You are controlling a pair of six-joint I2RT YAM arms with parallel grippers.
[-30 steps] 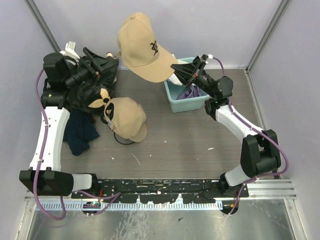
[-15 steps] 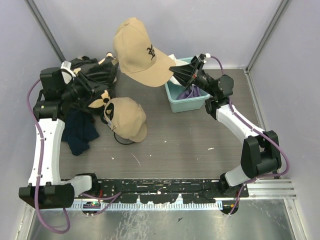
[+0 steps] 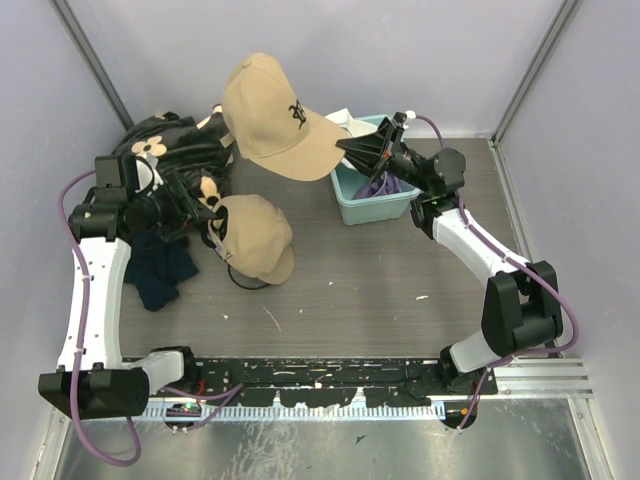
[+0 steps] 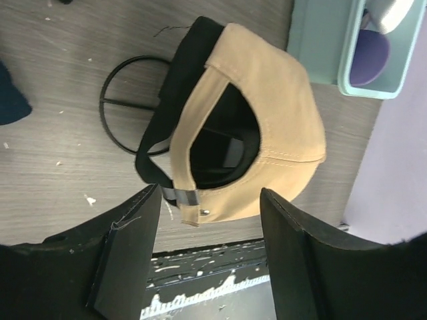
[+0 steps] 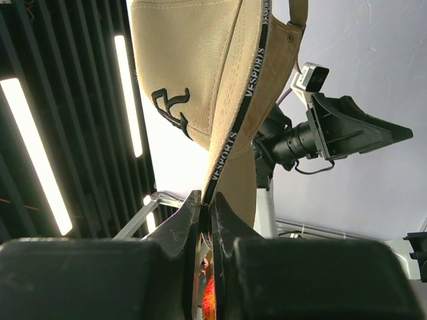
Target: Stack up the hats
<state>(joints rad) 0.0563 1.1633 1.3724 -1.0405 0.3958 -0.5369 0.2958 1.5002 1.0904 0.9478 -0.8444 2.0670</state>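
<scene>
Pinching the brim edge of the raised tan cap (image 3: 270, 115) with the right gripper (image 5: 205, 203), jaws almost closed on the fabric, brim seam between them. Held high off the table, crown up, logo showing, at 12 o'clock in the top view, hanging toward 10 o'clock from the grip.

Left gripper (image 4: 208, 193): jaws apart, gripping nothing, aimed at the back opening of the stacked tan cap (image 4: 267, 120) from just beside it. Cannot tell whether a fingertip touches it.

Progress, as a judgement:
- Done: one pair, stacked tan cap seated over black cap (image 4: 177, 80), both on the wire stand (image 4: 123, 100), at 9 o'clock from table centre.
- Likely next for the pile: raised tan cap, not yet over it, off toward 12 o'clock from the stack.
- Waiting in the bin (image 3: 345, 200) at 1 o'clock: purple cap (image 3: 382, 186), plus a white item (image 3: 347, 116) at the bin's 11 o'clock corner. Probably a cap, mostly hidden behind the raised brim.
- Roughly halfway at best: two stacked, one in the air, two to go.

Not task items: flowered fabric (image 3: 160, 150) and navy clothing (image 3: 160, 265) at 9 to 10 o'clock, by the left arm.
</scene>
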